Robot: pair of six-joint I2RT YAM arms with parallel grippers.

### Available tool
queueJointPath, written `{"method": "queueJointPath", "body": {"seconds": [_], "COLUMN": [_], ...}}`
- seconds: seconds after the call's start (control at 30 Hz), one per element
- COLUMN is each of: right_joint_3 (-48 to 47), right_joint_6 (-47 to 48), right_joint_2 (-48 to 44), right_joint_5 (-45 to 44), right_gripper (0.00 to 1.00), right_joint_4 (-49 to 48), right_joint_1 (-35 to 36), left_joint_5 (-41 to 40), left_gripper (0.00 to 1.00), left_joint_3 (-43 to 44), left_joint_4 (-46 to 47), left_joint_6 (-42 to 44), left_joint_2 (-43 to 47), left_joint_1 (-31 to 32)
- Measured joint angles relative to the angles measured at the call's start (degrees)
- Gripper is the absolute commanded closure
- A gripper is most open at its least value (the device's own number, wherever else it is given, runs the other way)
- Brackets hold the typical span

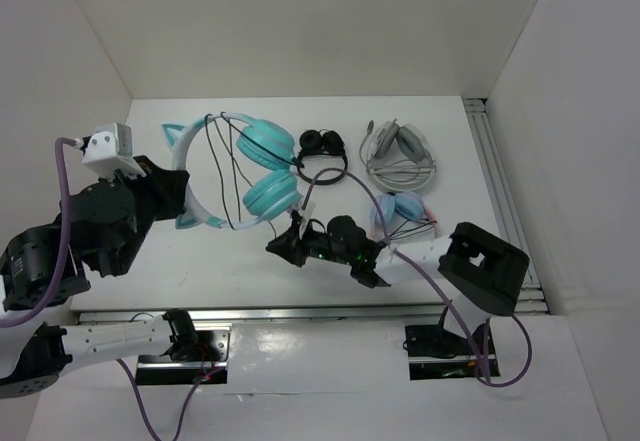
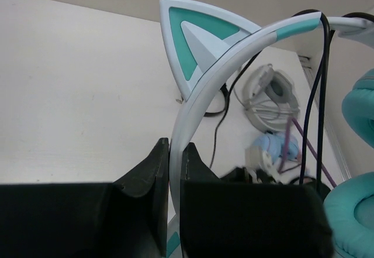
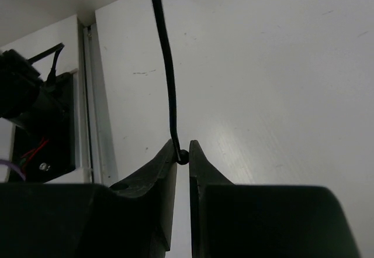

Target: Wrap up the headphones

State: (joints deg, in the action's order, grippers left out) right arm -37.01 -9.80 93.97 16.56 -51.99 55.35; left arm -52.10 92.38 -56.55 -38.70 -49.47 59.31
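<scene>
The teal headphones (image 1: 268,166) hang in the air at the back left, with a pale headband (image 1: 192,176) and two cat ears. My left gripper (image 1: 176,193) is shut on the headband (image 2: 234,53), just below one cat ear (image 2: 196,41). The thin black cable (image 1: 228,166) is looped a few times across the headband and runs down to my right gripper (image 1: 284,245). In the left wrist view the cable (image 2: 318,88) hangs over the band beside the teal ear cups (image 2: 356,211). My right gripper (image 3: 182,151) is shut on the cable (image 3: 166,65), which rises taut from its fingertips.
Small black headphones (image 1: 322,146) lie right of the teal ones. Grey headphones (image 1: 398,151) lie farther right, and pink-and-blue headphones (image 1: 403,211) lie beside the right arm. White walls close in the sides and back. A metal rail (image 1: 497,181) runs along the right edge.
</scene>
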Motion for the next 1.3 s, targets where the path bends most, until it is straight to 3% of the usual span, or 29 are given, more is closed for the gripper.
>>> {"method": "queueJointPath", "body": {"seconds": [0.37, 0.57, 0.73, 1.0, 1.3], "right_joint_3": [2.8, -2.64, -9.38, -18.23, -25.46], "right_joint_6": [2.54, 6.49, 9.99, 18.03, 29.92], "right_joint_2": [-13.88, -17.88, -20.31, -21.51, -21.35], "right_joint_5": [-22.38, -32.46, -38.62, -47.71, -58.21], "right_gripper": [1.0, 1.0, 1.0, 1.0, 1.0], "right_joint_4": [15.04, 28.72, 39.19, 51.04, 60.26], "right_joint_1": [21.22, 32.04, 37.57, 38.34, 38.38], "left_joint_5": [-12.9, -13.62, -13.53, -10.99, 0.85], "left_gripper": [1.0, 1.0, 1.0, 1.0, 1.0], "left_joint_3": [-2.71, -8.28, -12.48, -16.39, -24.5], "left_joint_4": [-7.98, -9.44, -10.36, -8.35, -1.7], "left_joint_6": [-12.52, -15.43, -14.86, -5.57, 11.23], "left_joint_2": [-3.89, -9.79, -12.31, -13.73, -6.8], "left_joint_1": [-2.62, -9.81, -11.58, -9.35, -4.0]}}
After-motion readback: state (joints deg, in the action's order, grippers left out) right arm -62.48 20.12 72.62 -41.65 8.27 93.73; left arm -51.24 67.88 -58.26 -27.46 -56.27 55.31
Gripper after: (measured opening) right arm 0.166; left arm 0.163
